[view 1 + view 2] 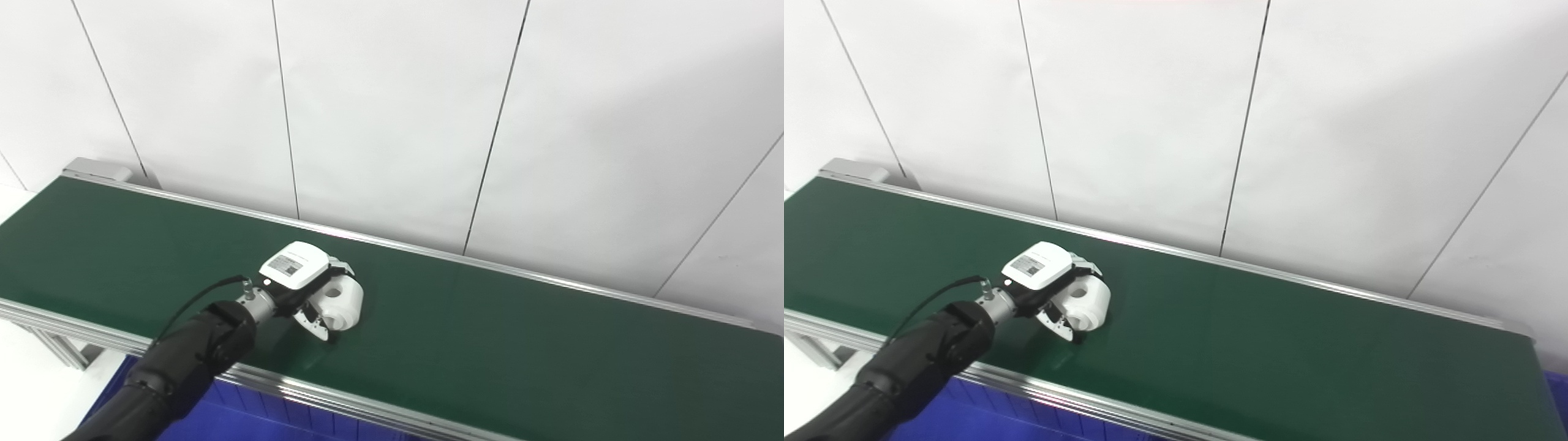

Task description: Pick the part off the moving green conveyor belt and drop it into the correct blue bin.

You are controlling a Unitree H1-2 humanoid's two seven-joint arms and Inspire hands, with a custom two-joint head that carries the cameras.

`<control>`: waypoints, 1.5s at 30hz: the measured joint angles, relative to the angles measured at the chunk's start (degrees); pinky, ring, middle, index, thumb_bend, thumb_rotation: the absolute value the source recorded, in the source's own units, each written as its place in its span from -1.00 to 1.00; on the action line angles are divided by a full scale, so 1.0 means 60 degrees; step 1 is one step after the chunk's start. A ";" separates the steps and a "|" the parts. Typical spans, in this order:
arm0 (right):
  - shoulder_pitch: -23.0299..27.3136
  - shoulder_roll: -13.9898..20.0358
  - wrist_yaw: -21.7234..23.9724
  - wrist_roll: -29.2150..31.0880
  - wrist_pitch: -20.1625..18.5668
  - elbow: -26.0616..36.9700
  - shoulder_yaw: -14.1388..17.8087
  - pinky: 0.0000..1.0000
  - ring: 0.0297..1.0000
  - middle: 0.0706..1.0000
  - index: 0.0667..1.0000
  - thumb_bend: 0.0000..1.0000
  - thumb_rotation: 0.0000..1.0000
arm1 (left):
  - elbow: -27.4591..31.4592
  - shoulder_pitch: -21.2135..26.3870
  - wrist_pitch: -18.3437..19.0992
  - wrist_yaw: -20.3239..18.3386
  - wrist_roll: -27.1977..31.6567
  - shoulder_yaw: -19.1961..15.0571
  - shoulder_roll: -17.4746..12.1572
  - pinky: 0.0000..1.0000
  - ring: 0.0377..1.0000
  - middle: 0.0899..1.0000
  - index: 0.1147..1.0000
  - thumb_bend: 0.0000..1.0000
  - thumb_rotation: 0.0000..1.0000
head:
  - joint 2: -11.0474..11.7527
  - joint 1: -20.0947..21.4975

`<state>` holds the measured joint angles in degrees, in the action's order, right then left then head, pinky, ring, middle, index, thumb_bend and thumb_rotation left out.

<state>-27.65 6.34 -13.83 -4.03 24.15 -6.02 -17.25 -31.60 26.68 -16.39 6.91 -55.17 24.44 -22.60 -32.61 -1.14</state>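
My left hand [303,285] on the green conveyor belt [490,343], fingers wrapped around a white part [343,300], blue bin [257,422] below the belt's near rail, white panelled wall [398,110] behind

Label with QR-like code on back of left hand [304,277]; print too small to read.

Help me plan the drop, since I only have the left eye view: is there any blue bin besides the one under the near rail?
Observer: Yes. The right eye view shows a sliver of a second blue bin at the picture's right edge.
Operator: Where does it sit relative to the belt?
Observer: Just past the right end of the conveyor belt, whose end edge is in view there, far to the right of the left hand and the white part that it grips.
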 measured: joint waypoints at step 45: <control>-0.0776 -0.0135 0.1275 0.0282 -0.0639 0.3108 0.0795 0.71 0.82 0.89 0.97 0.56 0.96 | 0.9278 -0.4603 0.1409 -0.3930 0.3539 -0.2319 -0.1290 -0.04 -0.04 -0.07 -0.23 0.04 -1.00 | -0.2871 0.0117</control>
<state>-32.30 5.53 -6.18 -2.34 20.32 12.62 -12.48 24.06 -0.94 -7.94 -16.67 -33.93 10.52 -30.34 -49.83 -0.44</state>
